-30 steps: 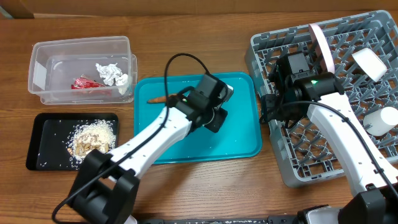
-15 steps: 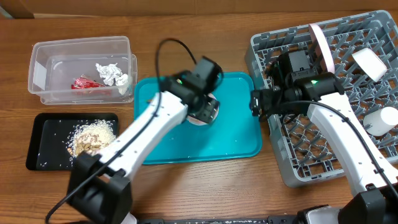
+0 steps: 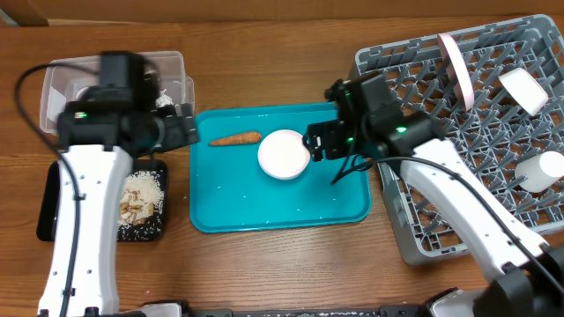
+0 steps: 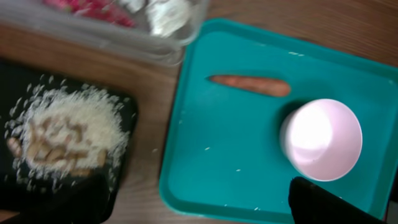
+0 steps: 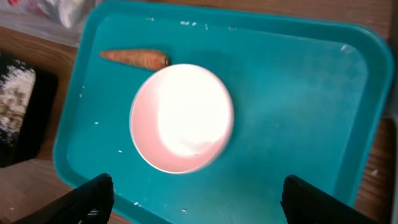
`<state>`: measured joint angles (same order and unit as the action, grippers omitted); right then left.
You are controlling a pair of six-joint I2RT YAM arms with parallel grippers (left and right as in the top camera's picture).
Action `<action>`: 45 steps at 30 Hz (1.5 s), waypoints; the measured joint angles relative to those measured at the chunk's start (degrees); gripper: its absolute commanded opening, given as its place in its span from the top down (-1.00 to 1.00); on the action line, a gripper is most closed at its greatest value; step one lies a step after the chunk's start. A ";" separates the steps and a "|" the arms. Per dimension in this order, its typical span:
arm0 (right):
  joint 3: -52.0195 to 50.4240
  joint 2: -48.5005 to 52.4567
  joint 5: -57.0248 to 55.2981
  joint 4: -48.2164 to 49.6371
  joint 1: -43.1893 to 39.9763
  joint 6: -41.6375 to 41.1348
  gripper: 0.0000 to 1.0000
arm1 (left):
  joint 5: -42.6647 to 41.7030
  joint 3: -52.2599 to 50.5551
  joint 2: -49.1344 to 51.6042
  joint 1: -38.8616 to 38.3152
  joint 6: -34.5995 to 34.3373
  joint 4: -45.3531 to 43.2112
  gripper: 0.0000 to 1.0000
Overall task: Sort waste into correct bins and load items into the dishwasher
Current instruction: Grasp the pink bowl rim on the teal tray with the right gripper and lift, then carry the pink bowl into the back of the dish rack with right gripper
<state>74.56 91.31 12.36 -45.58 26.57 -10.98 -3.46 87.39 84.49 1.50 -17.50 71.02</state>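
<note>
Right gripper [image 5: 196,199] gapes wide, empty — white bowl [image 5: 181,118] just ahead on teal tray [image 5: 298,93]; left gripper's [image 3: 181,132] opening — wide.

Both arms are smooth white links joined by black motor housings, the left arm [image 3: 84,202] trailing a thin black cable [image 3: 19,95], the right arm [image 3: 458,189] another, each with a small green wrist light, the left pincer [image 3: 187,132] and right pincer [image 3: 313,145] matte black.
</note>
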 measured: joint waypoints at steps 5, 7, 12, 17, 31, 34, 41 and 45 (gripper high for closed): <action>0.00 6.80 -1.62 0.96 0.70 -3.06 -0.53 | -1.95 -0.02 0.04 5.46 -0.20 1.22 -0.90; 0.00 10.58 -1.86 1.31 0.68 -4.39 -0.47 | -2.27 -0.04 0.07 5.79 -0.17 1.22 -0.90; 0.00 17.70 -0.28 2.16 0.70 -5.46 0.17 | -3.06 -0.04 0.04 5.77 -0.17 1.18 -0.90; 0.00 20.20 0.59 2.38 0.70 -6.34 0.92 | -3.41 -0.09 0.04 5.77 -0.17 0.98 -0.90; 7.19 4.70 -18.62 -9.57 -4.81 -6.45 0.92 | -3.45 -0.13 0.07 5.77 -0.17 0.98 -0.90; 8.98 -3.74 -31.01 -9.05 -6.43 -6.03 0.92 | -3.45 -0.13 0.04 5.77 -0.17 0.81 -0.90; 9.33 -7.87 -60.54 -12.87 -11.56 -10.40 0.92 | -3.45 -0.13 0.04 5.77 -0.17 0.57 -0.90; 5.20 -4.70 -70.10 -10.93 -15.13 -12.63 0.92 | -3.45 -0.13 0.04 5.77 -0.17 0.55 -0.92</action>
<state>79.77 86.61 -57.74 -56.51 11.44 -23.62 -6.92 87.26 84.53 7.27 -17.67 71.57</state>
